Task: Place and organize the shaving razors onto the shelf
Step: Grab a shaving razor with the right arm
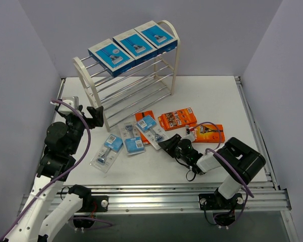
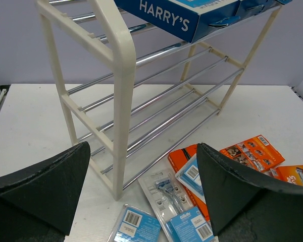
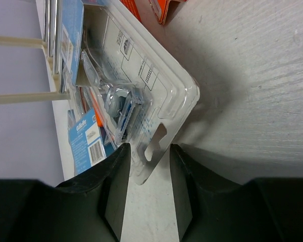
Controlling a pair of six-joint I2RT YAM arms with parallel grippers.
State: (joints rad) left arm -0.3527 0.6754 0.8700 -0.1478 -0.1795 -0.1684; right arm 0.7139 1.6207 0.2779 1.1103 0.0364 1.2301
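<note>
The white shelf [image 1: 167, 30] stands at the back with three blue razor boxes [image 1: 135, 44] side by side on its top tier. Three clear blister packs lie on the table in front of it: [image 1: 107, 150], [image 1: 133, 140], [image 1: 151, 127]. Three orange packs [image 1: 177, 118] lie among and to the right of them. My right gripper [image 1: 166, 142] is low at the table. In its wrist view the clear pack's [image 3: 136, 85] hang tab sits between the fingers; the gripper [image 3: 149, 151] is open, one finger touching, a gap at the other. My left gripper [image 1: 97, 116] hovers open and empty by the shelf's left end panel [image 2: 123, 101].
Grey walls close in the table on three sides. An aluminium rail [image 1: 182, 194] runs along the near edge by the arm bases. One orange pack [image 1: 208, 132] lies just behind my right arm. The shelf's lower chrome rods [image 2: 182, 108] carry nothing.
</note>
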